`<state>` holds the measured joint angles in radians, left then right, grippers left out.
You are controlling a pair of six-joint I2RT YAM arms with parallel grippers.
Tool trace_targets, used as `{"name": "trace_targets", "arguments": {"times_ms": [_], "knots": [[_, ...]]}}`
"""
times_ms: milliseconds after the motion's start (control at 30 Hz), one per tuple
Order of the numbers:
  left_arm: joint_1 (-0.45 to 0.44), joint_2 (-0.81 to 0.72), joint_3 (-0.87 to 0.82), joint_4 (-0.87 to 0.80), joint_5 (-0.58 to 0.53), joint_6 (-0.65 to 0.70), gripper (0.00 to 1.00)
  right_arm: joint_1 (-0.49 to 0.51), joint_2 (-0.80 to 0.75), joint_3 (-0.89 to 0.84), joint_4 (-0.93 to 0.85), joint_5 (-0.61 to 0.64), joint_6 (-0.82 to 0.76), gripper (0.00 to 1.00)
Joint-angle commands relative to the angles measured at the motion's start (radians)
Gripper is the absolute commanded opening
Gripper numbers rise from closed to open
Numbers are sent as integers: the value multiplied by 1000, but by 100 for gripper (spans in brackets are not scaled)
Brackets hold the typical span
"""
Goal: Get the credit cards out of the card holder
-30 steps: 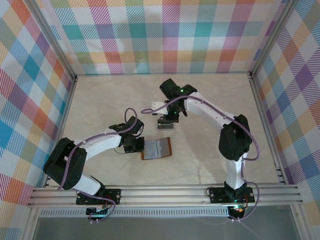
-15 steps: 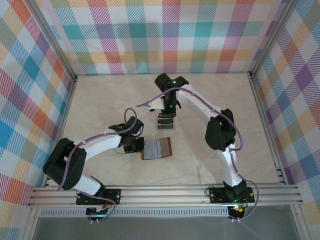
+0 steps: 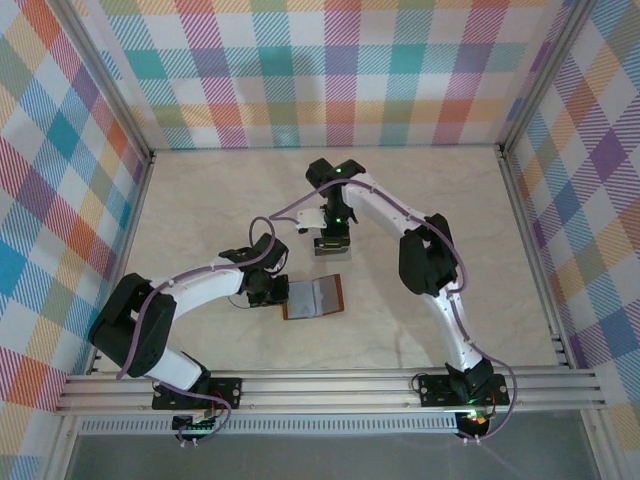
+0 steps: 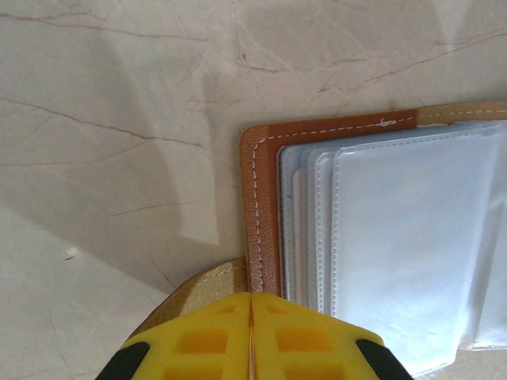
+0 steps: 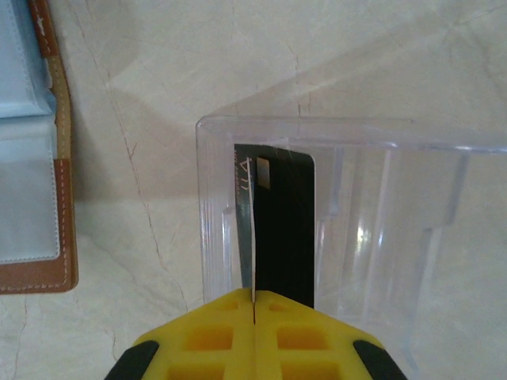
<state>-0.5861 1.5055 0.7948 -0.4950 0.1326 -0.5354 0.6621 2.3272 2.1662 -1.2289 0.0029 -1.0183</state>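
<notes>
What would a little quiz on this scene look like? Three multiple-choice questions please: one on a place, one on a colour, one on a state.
1. Where is the dark card?
A. Tucked in a wallet pocket
B. Pinched by the right fingers at the clear tray
C. Flat on the bare table

2. What colour is the card holder leather?
A. Brown
B. Black
C. Red

3. How does the card holder lie?
A. Snapped shut
B. Spread open, pockets up
C. Standing on edge

Answers:
1 B: the right wrist view shows the shut fingers gripping the card within the tray's walls.
2 A: its stitched border is brown.
3 B: the clear pockets face up in the left wrist view.
</notes>
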Motion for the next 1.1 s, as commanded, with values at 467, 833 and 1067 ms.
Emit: {"name": "trace_targets", "arguments": {"times_ms": [467, 833, 1067], "knots": [[14, 25, 13, -23, -7, 2, 9, -1, -108, -26, 208, 115, 53, 26], [26, 70, 43, -45, -29, 62, 8, 17, -376, -286, 437, 114, 533, 34], [26, 75, 26, -13, 16, 51, 8, 26, -582, -555, 568, 37, 990, 34]]}}
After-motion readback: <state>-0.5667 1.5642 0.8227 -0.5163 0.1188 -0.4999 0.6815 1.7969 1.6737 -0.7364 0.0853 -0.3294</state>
